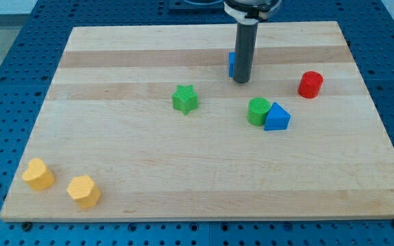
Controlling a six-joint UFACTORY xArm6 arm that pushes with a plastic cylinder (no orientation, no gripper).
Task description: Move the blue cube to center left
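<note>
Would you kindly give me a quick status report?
My tip down, touching blue cube, on its right. Cube at top centre. Green star lies leftward.

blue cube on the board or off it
On the board: the blue cube sits near the wooden board's top edge, mostly hidden behind my tip.

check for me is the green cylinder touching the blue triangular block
Yes, the green cylinder sits pressed against the blue triangular block on its right in the view, with no gap visible between them.

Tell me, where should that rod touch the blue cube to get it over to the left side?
No gripping here, only pushing. My tip should press the blue cube on its face toward the view's right, then slide left. The rod hides most of the cube, so the exact contact is unclear.
</note>
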